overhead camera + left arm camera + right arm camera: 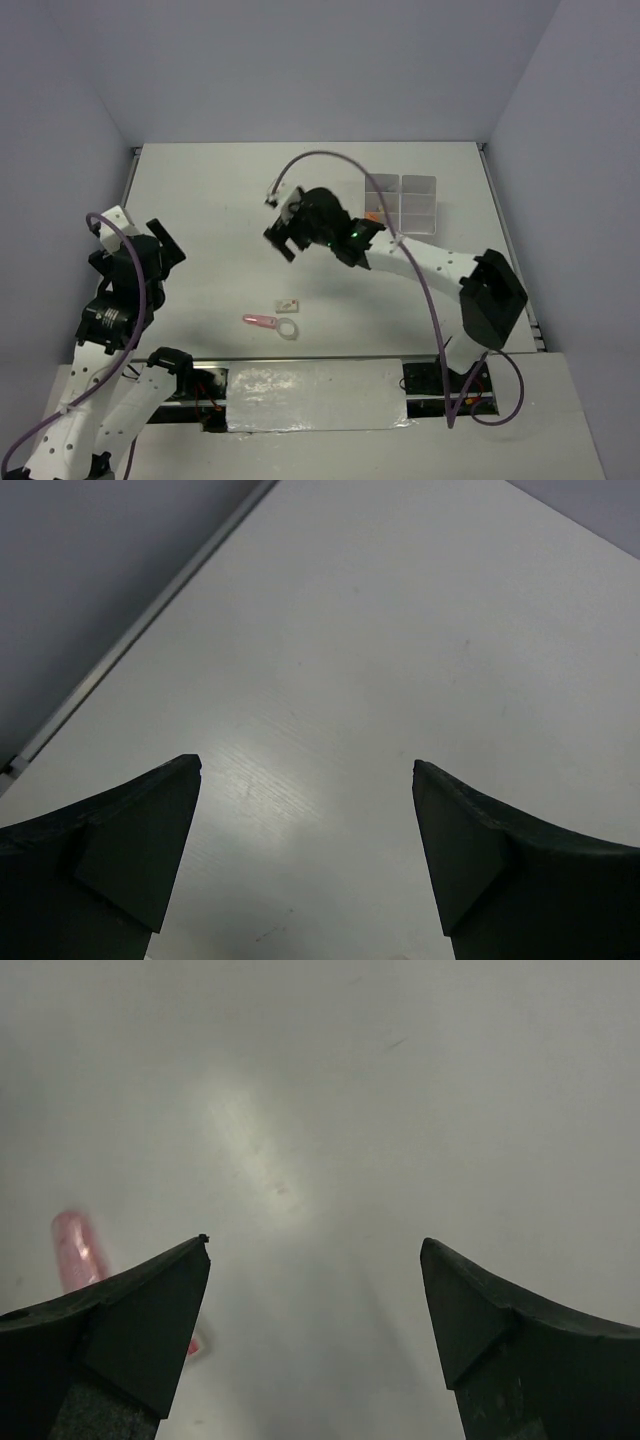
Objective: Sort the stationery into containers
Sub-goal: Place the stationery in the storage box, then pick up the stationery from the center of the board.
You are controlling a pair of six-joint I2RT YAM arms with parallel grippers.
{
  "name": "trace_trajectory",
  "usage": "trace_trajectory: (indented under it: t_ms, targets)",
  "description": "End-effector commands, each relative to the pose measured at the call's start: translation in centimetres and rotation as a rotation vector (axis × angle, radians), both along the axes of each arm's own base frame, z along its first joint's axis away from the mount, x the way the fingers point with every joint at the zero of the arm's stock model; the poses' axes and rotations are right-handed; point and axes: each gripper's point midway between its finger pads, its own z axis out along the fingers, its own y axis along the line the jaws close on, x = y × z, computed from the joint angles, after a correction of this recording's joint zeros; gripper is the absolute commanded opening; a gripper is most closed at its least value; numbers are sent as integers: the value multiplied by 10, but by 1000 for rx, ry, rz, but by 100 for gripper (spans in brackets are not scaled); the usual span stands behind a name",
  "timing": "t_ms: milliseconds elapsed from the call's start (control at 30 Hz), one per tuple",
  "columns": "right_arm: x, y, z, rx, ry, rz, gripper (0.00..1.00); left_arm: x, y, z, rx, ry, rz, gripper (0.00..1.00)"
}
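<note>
left gripper (307,765) spread wide above bare table (200,200); right gripper (315,1250) agape too, holding nothing. white containers (402,198) far right, orange piece (372,217) at near-left corner. pink piece (260,321), clear ring (287,328), white eraser (288,302) near front edge; eraser's red mark too small to read.

The top camera sits above and behind my bases and looks down on the whole table (220,200). Each wrist camera peers close past its own jaws at the tabletop, one over my left gripper (307,768) and one over my right gripper (315,1244). The right wrist view shares the pink piece (78,1250) with the top view (258,321).
</note>
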Motion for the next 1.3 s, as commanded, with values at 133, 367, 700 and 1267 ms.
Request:
trace_trajectory:
  t_ms: [133,367,700,1267]
  targets:
    - [-106,63,-91,-324,173,367,87,-29,38,24,1,-83,257,99]
    - [-154,103,-119,-397,176,463,82,-22,31,24,2,-83,198,99]
    - [-170,106,-158,-491,231,493,70,-16,23,24,-5,-84,146,99]
    - [-183,99,-200,-601,318,519,18,-17,23,26,-6,-94,141,99]
